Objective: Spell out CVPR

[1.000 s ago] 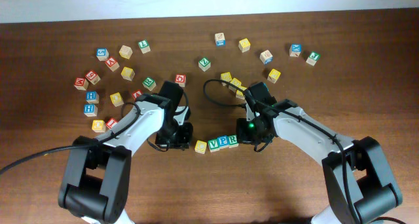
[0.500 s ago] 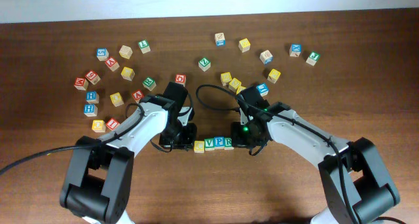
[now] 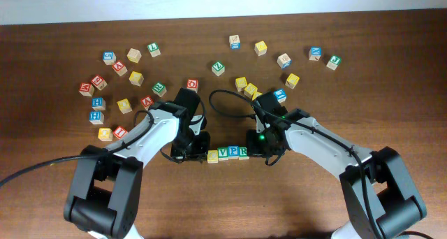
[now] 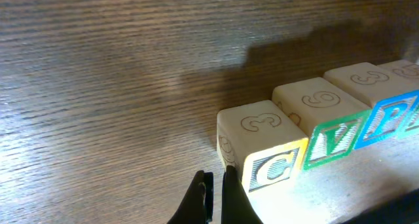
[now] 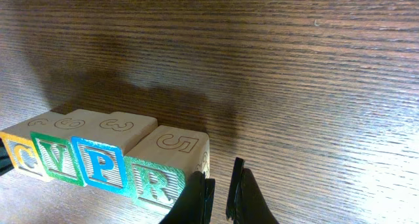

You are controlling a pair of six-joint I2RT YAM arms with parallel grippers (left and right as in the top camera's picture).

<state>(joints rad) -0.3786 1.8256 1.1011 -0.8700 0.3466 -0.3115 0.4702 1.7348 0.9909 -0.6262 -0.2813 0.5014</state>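
- Pale-wood cubes sit in a tight row just toward 6 o'clock of the table's (image 3: pixel 230 204) centre. From 9 to 3 o'clock they are the C cube (image 3: pixel 213 156), V cube (image 3: pixel 223 154), P cube (image 3: pixel 233 153) and R cube (image 3: pixel 243 152), each touching the next.
- The step in hand looks like the final squaring-up: the word already reads CVPR, with an arm at each end.
- The left gripper (image 4: pixel 215 178) has its fingers pinched nearly together on nothing, just at the C cube's outer side. Whether it touches the cube I cannot tell.
- The right gripper (image 5: pixel 221 171) is likewise narrow and empty, just beside the R cube's free end.
- The next move probably calls for backing both arms straight outward, toward 9 and 3 o'clock, without dragging an end cube.
- The letters are framed in colour: yellow C, green V, blue P, green R. The side faces carry engraved numerals.
- Loose cubes (image 3: pixel 135 77) lie scattered from 9 through 12 to 2 o'clock, well apart from the row.
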